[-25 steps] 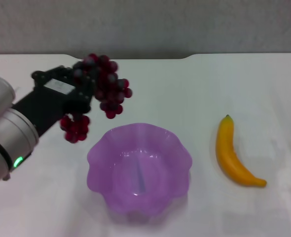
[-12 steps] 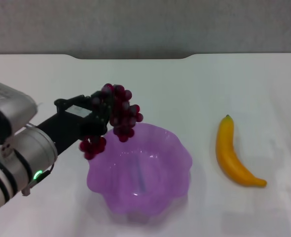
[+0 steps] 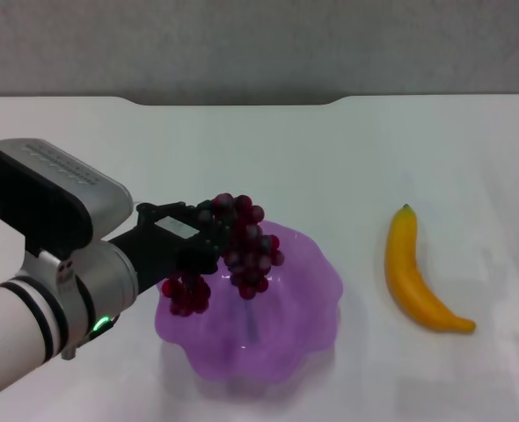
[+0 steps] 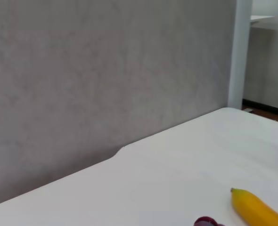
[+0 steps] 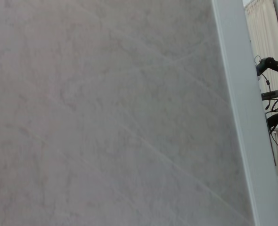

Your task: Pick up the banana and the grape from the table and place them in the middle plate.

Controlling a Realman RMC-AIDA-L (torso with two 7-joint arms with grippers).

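- Left gripper [image 3: 208, 251], in the head view, pinches the grape [image 3: 242, 242] by its stem end, reaching in from the table's left side. The bunch hangs above the left part of the plate [image 3: 308, 303]; a smaller cluster dangles over the plate's left rim.
- Head view again: the plate sits near the front edge of the table [image 3: 347, 158], about midway across. The banana [image 3: 416, 277] lies flat on the table to the right of the plate, clearly apart from it, with its dark tip toward the far edge and its curve bowing toward the plate. The table's far edge shows a dark notch.
- Left wrist view: a grey wall [image 4: 106, 70] fills most of the picture above the white table [image 4: 176, 174]. The banana's [image 4: 257, 209] dark-tipped end shows at the lower edge, and a bit of the grape [image 4: 206, 221] peeks in beside it. The gripper's own fingers do not show here.
- Right wrist view: only a grey wall [image 5: 106, 113] and a white post [image 5: 238, 113], with dark cables [image 5: 275, 89] beyond. The right gripper shows in none of the views.
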